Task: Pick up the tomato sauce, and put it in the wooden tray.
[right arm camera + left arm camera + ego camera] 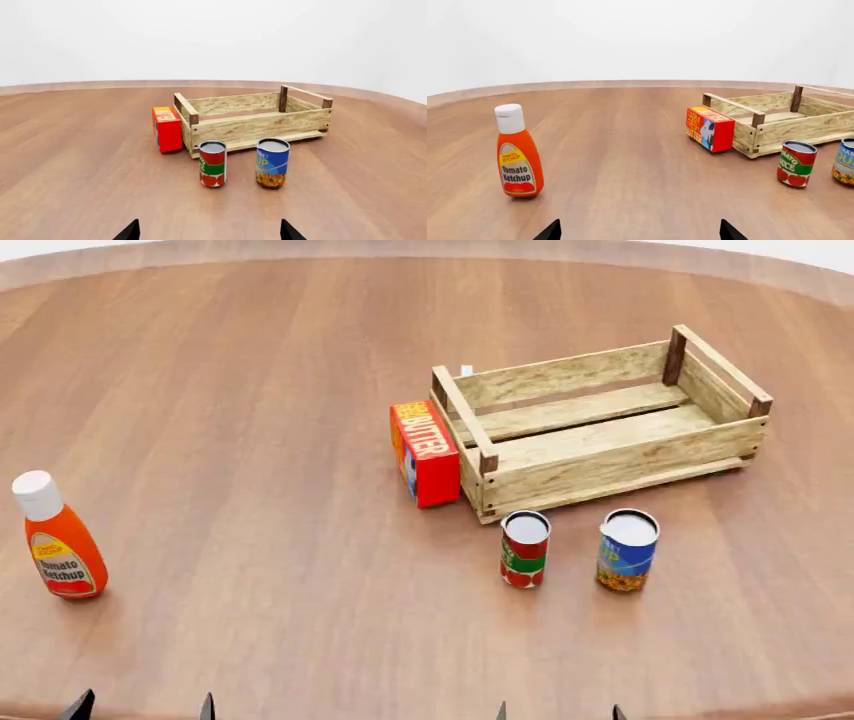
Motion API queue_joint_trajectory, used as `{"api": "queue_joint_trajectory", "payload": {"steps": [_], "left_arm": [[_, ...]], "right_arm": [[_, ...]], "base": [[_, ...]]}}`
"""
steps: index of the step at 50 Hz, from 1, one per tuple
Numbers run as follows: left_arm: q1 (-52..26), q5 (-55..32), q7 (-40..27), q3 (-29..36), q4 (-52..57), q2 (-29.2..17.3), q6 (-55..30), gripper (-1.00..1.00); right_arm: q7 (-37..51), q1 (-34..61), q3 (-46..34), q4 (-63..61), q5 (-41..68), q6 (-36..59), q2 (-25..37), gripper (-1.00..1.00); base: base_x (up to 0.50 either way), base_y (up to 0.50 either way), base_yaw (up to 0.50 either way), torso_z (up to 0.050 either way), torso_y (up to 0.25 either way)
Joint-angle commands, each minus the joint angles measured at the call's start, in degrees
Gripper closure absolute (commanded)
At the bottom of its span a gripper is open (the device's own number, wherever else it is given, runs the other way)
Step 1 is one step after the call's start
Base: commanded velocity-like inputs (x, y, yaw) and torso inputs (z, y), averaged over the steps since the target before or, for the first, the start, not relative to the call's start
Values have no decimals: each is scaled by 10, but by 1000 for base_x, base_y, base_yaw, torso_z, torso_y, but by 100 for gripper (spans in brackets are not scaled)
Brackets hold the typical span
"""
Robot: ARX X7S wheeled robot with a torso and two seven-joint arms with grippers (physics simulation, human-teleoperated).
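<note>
The right gripper (209,231) shows only as 2 dark fingertips at the bottom edge of its wrist view, set wide apart and holding nothing. The left gripper (639,231) looks the same in its own view: 2 dark tips, wide apart, empty.

In the head view, the sauce can (525,549) stands just right of centre in the lower half of the frame, on the wooden table (240,390). It is a small can with a red and green label and a pale silver top. It stands upright, its long axis vertical, top facing up.

Close to its right, not touching, stands a blue can (626,549). At the lower left, well apart, stands a ketchup bottle (58,537).

Beyond the 2 cans, in the upper right, lies the tray (603,472), a large crate of pale slats with darker corner posts, open side up. Nothing shows inside it. A red butter box (424,453) stands on edge against its left end.

The can is probably rigid metal, moderately heavy for its size, with a smooth, somewhat slippery label. A hold across the middle of its round side, fingertips on opposite sides, looks safest. The blue can alongside leaves limited room on that side.
</note>
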Motion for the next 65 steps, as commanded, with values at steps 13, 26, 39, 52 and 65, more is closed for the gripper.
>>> {"api": "queue_joint_trajectory", "payload": {"steps": [13,26,39,52,65], "left_arm": [[-3,-32,-38,39,-5,-33,4,-100],[-4,-40,-50,52,-7,-43,6,-100],[-4,-49,-58,62,-4,-52,4,-100],[-5,-58,-67,72,-3,-60,3,-100],[-7,-64,-75,80,-6,-66,6,-100]], "right_arm": [[41,2,-27,-10,36,27,26,-100],[47,7,-50,2,43,27,40,-100],[57,12,-62,10,47,27,48,-100],[65,13,-75,9,53,27,57,-100],[71,13,-84,7,60,26,66,-100]], "base": [[0,0,0,0,0],[0,0,0,0,0],[181,0,0,0,0],[285,0,0,0,0],[320,0,0,0,0]]}}
